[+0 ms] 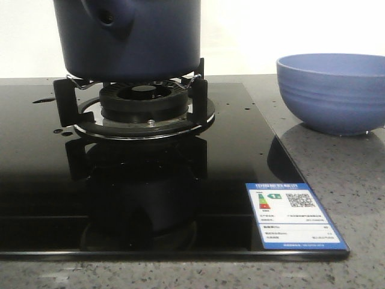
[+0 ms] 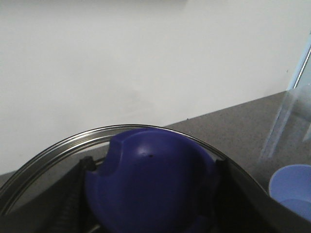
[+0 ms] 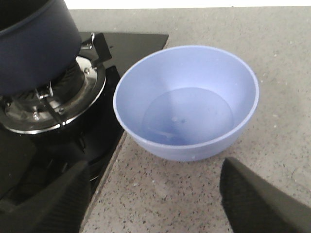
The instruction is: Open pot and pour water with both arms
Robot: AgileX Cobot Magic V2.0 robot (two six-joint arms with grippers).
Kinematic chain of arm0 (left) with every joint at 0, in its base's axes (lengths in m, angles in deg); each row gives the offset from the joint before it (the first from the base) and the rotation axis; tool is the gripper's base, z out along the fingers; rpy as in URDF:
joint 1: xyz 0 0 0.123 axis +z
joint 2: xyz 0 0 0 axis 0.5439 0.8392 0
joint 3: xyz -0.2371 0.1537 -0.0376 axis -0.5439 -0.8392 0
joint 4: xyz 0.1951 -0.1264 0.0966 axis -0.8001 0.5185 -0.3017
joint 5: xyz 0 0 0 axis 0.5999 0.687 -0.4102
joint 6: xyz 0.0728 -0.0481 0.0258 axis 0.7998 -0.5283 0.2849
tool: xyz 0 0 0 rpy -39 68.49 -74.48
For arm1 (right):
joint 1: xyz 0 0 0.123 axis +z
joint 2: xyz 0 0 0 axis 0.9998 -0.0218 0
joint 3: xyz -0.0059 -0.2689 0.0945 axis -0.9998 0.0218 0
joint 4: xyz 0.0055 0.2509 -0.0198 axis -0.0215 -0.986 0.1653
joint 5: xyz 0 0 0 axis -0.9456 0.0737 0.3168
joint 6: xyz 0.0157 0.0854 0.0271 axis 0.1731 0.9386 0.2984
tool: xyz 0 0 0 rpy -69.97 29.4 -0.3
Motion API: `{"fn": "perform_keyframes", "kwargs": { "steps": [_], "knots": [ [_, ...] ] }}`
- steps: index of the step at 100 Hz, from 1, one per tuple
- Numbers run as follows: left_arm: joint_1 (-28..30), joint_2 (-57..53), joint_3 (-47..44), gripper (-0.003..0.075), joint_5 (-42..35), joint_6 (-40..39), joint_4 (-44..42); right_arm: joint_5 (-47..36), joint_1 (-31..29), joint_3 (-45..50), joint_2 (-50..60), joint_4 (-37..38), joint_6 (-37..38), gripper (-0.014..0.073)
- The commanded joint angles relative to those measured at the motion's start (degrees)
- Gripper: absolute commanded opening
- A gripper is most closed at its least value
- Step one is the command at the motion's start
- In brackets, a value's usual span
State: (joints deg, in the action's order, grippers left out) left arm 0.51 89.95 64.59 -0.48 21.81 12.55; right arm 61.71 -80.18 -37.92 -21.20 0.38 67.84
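The dark navy pot (image 1: 127, 36) stands on the gas burner (image 1: 143, 107), its tubular stub (image 1: 107, 18) facing the front; its top is cut off in the front view. It also shows in the right wrist view (image 3: 34, 46). In the left wrist view, my left gripper (image 2: 150, 194) is shut on the blue knob (image 2: 150, 174) of a glass lid with a steel rim (image 2: 58, 141). I cannot tell whether the lid rests on the pot. My right gripper (image 3: 155, 194) is open and empty over the counter, just in front of the bowl. Neither gripper shows in the front view.
A light-blue ribbed bowl (image 1: 334, 90) stands on the speckled counter right of the black glass hob (image 1: 36, 180); it also shows in the right wrist view (image 3: 187, 104). A blue label (image 1: 293, 217) sits on the hob's front right corner. A white wall is behind.
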Motion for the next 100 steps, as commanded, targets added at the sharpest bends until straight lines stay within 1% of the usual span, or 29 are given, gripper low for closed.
{"fn": "perform_keyframes", "kwargs": {
  "steps": [1, 18, 32, 42, 62, 82, 100],
  "knots": [
    [-0.1, -4.5, 2.2, 0.0336, -4.5, -0.1, -2.4, -1.7, 0.1, -3.4, -1.7, -0.3, -0.2, 0.0479],
    [-0.1, -8.0, 2.2, 0.0336, -4.5, -0.1, -5.7, 4.8, -0.2, -9.7, -7.9, 0.1, 0.7, 0.0479],
    [0.9, -10.1, 2.2, 0.0336, -4.3, -0.1, -7.2, 10.2, -2.2, -16.2, -15.3, 0.5, 2.7, 0.0479],
    [3.4, -11.4, 2.2, 0.0336, -2.8, -0.1, -7.2, 13.3, -4.6, -21.2, -20.8, 0.7, 2.8, 0.0479],
    [11.0, -13.1, 2.2, 0.0336, 2.7, -0.1, -7.1, 19.5, -9.8, -30.4, -31.6, 1.1, 2.9, 0.0479],
    [16.9, -14.0, 2.2, 0.0336, 5.4, -0.1, -6.4, 22.2, -13.3, -35.2, -39.6, 4.4, 2.9, 0.0479],
    [18.7, -14.1, 2.2, 0.0336, 5.3, -0.1, -6.4, 21.4, -14.2, -35.8, -45.5, 4.8, 2.8, 0.0479]
  ]
}}
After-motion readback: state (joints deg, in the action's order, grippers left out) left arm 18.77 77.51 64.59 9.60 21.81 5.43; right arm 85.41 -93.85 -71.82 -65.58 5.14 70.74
